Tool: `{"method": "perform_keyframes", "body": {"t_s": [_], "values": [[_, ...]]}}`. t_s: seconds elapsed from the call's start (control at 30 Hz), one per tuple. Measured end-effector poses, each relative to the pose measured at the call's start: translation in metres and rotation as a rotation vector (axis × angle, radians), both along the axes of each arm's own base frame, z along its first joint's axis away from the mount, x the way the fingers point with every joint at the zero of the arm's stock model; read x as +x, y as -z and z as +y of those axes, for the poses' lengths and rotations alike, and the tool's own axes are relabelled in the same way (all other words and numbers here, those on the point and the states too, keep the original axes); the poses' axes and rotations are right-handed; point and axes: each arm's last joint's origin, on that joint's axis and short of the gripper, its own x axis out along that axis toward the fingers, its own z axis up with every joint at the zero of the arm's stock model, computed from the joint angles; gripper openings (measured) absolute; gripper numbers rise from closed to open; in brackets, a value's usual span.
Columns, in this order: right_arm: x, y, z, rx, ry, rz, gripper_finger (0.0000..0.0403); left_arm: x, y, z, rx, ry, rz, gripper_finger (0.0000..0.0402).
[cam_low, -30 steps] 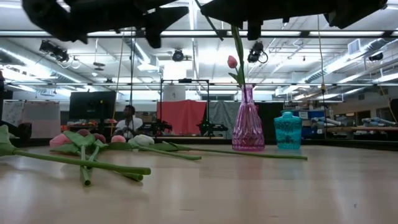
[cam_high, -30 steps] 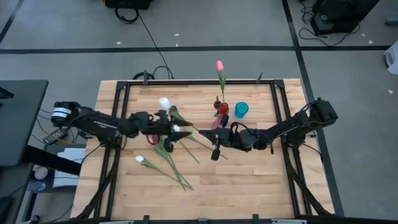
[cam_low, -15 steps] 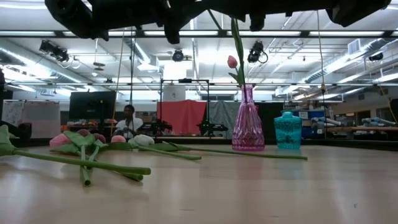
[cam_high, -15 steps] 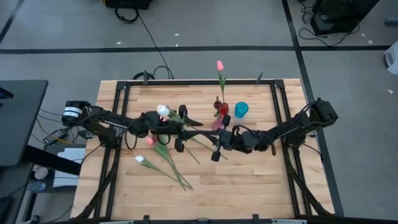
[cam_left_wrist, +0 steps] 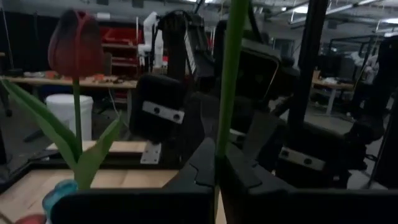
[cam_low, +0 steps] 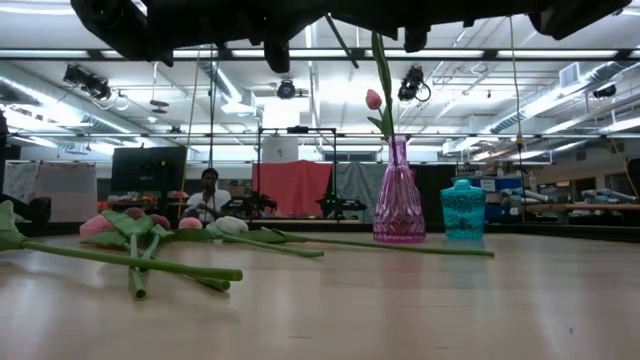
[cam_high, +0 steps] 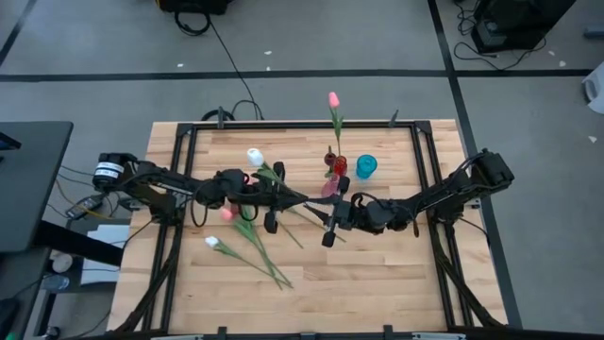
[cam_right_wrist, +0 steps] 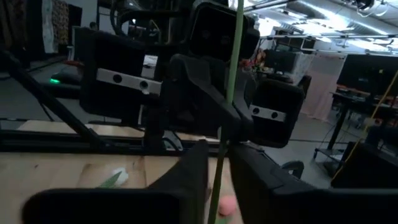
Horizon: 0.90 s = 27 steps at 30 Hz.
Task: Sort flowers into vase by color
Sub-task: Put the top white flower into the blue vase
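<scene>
- Left gripper (cam_high: 271, 210) mid-table, raised, fingers pinched on a white tulip (cam_high: 255, 157) stem; head points toward the far-left side.
- Loose flowers (cam_high: 247, 247) lie on the table (cam_high: 377, 283) below the left arm.
- Right gripper (cam_high: 330, 225) meets it, fingers opening around the same stem (cam_right_wrist: 231, 68).
- Step looks like an arm-to-arm handover.
- Next, probably: left lets go, right carries it over.
- Pink vase (cam_low: 398, 200) already holds a pink tulip (cam_high: 333, 99); teal vase (cam_high: 366, 166) sits just beside.
</scene>
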Motion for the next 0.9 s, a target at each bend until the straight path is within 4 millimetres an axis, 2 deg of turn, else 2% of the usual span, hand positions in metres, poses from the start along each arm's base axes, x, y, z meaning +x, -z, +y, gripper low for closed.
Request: {"method": "perform_keyframes", "body": {"t_s": [0.2,0.37,0.57,0.77,0.9], "values": [[-0.012,-0.001,0.011,0.031,0.108,0.073,0.0151,0.0,0.005,0.001,0.024,-0.003,0.094,0.0008],[-0.022,-0.01,0.016,0.112,0.117,0.088,0.0168,0.004,0.004,0.0,0.045,0.002,0.262,0.0007],[-0.006,-0.028,0.014,0.115,0.085,0.06,0.0166,0.01,0.006,0.001,0.061,-0.02,0.409,0.0006],[0.015,-0.031,0.002,0.055,0.132,0.078,0.0165,0.011,0.006,0.0,0.061,-0.018,0.442,0.0006],[0.019,-0.034,-0.007,0.062,0.114,0.071,0.0165,0.011,0.008,0.0,0.061,-0.017,0.467,0.0006]]}}
